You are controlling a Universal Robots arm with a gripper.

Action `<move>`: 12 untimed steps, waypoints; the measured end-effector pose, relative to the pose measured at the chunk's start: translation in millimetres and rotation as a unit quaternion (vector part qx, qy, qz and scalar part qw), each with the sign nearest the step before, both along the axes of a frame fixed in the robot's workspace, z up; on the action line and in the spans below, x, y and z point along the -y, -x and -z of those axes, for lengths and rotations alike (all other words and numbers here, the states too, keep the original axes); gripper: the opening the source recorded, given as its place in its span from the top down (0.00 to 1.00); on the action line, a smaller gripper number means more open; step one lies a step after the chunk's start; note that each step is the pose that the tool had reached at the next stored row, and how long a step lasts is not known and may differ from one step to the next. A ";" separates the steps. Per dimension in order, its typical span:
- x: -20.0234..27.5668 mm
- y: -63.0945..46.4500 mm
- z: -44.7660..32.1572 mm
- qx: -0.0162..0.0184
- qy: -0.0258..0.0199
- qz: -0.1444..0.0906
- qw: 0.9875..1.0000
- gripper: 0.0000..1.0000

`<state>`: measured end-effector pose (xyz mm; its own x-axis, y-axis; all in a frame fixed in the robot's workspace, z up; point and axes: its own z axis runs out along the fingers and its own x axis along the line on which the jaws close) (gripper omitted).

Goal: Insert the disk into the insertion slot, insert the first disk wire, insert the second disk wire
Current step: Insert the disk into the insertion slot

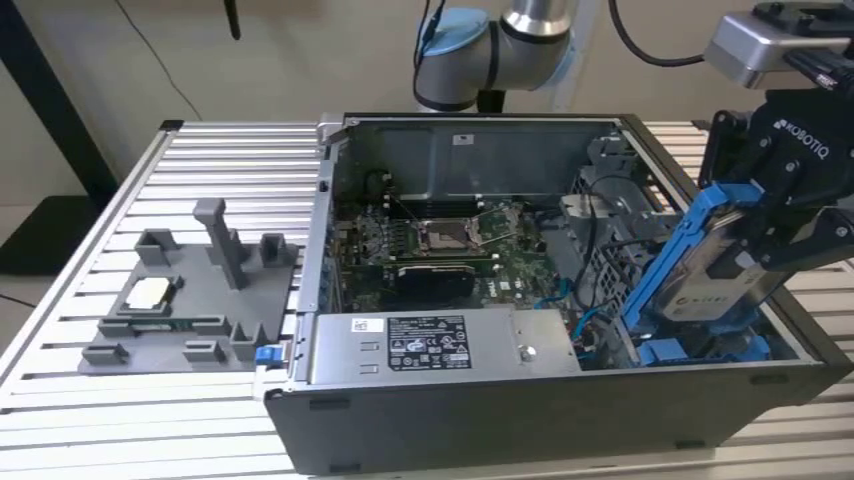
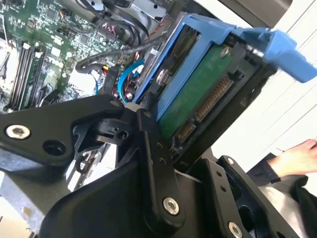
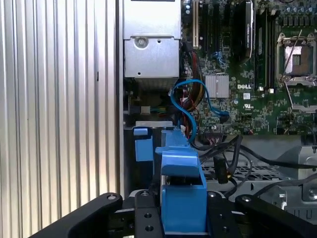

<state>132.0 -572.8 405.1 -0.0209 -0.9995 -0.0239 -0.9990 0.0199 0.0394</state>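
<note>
1. Slatted metal table (image 1: 80,400) underneath and a pale wall behind. At the exterior view's left, a grey moulded holder (image 1: 187,300) with upright pegs, well apart from the work.
2. Mid-frame, an open computer case (image 1: 534,430) lying on its side, with a grey labelled power supply (image 1: 441,345) along the near wall and a green motherboard (image 1: 454,240) beyond it.
3. Further toward the exterior view's right, a tangle of black and blue cables (image 3: 190,104) between the motherboard and the drive bay (image 1: 694,350). By the look of it, the likeliest thing to snag or block.
4. At the exterior view's right, gripper (image 1: 767,228) clenched on the disk (image 1: 707,275), a finger on either side. Disk in its blue frame held upright, lower end down inside the case just above the blue-railed bay, upper end up above the case rim.
5. Judged to be step one, the disk insertion, under way and not finished, with neither wire plugged in as far as can be seen. Needed for seating, by the look of it: disk kept upright, lowered straight down, and frame edges lined up with the bay rails, clear of the loose cables.
6. In the second wrist view, a person's hand (image 2: 297,156) off beyond the case, apart from disk and gripper alike.
</note>
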 end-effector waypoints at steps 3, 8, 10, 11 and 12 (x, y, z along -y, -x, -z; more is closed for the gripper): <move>0.4 -0.9 1.2 0.000 0.000 0.000 1.000 0.67; 0.7 -2.0 0.1 -0.005 -0.001 0.000 1.000 0.67; 0.8 -2.1 -2.7 -0.006 -0.001 0.000 1.000 0.67; 0.9 -2.3 -5.0 -0.007 -0.001 0.000 1.000 0.67; 0.8 -2.2 -8.1 -0.007 0.000 0.000 1.000 0.67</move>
